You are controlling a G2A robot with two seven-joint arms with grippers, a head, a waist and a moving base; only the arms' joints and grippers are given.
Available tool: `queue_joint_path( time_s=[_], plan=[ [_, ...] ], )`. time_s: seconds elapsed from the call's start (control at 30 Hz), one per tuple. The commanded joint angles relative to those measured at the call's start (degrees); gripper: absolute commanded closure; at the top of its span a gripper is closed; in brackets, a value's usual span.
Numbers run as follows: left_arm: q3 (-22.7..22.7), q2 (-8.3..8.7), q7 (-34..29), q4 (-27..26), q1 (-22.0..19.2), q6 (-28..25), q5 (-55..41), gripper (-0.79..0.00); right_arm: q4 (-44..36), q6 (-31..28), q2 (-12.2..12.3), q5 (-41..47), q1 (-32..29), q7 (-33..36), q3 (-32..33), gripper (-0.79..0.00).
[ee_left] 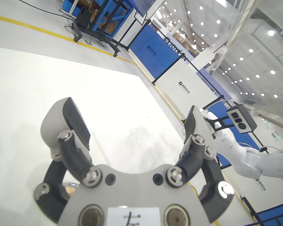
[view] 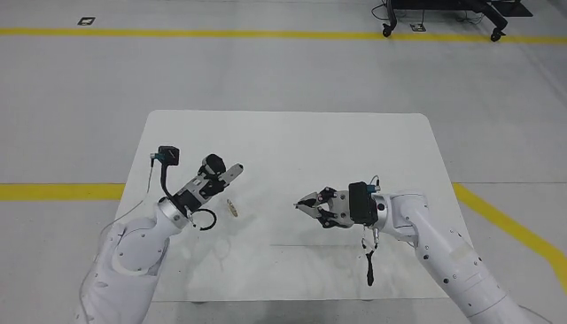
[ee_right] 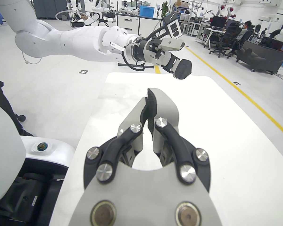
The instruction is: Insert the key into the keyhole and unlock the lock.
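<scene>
left claw (ee_left: 132, 109) sits closest in its own wrist view, its two ribbed pads (ee_left: 76, 121) spread wide apart with nothing between them; beneath it is the white table (ee_left: 61, 76); from above, this claw (view: 235, 172) hangs over the table's left part, pointing toward the far right; the right wrist view shows it too (ee_right: 182, 56), raised above the table's far edge, fingers apart; right claw (ee_right: 149, 99) is closed, its dark pads pressed together, and nothing can be made out between them; from above it (view: 299, 205) is over the middle of the table (view: 354, 147), pointing at the left arm; a small brass-coloured thing (view: 232, 207) lies flat on the table between the two claws, nearer the left one and touched by neither; whether it is key or lock is too small to tell; a black strap (view: 368, 266) dangles from the right arm over the table's near part; yellow floor lines (view: 266, 34) run beyond the table.
</scene>
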Motion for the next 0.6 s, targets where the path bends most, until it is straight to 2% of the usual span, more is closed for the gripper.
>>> queue_joint_path(
  time_s=[0.0,0.1,0.23,0.37,0.4,0.57],
  plan=[
    [0.0,0.0,0.0,0.0,0.0,0.0,-0.2,-0.785,0.0,0.0,0.0,0.0,0.0,0.0,0.0,0.0],
    [0.4,-0.06,0.3,-0.1,0.2,-0.3,-1.1,-0.785,0.0,0.0,0.0,0.0,0.0,0.0,0.0,0.0],
    [3.3,-0.53,-2.8,3.8,-0.8,-4.4,-19.5,-0.785,0.0,0.0,0.0,0.0,0.0,0.0,0.0,0.0],
    [7.1,-0.96,-12.9,9.6,-6.1,-6.6,-38.4,-0.785,0.0,0.0,0.0,0.0,0.0,0.0,0.0,0.0],
    [8.8,-1.14,-18.1,11.4,-8.1,-7.8,-44.6,-0.785,0.0,0.0,0.0,0.0,0.0,0.0,0.0,0.0],
    [11.6,-1.76,-30.9,20.7,-15.4,-9.4,-59.3,-0.785,0.0,0.0,0.0,0.0,0.0,0.0,0.0,0.0]
  ],
)
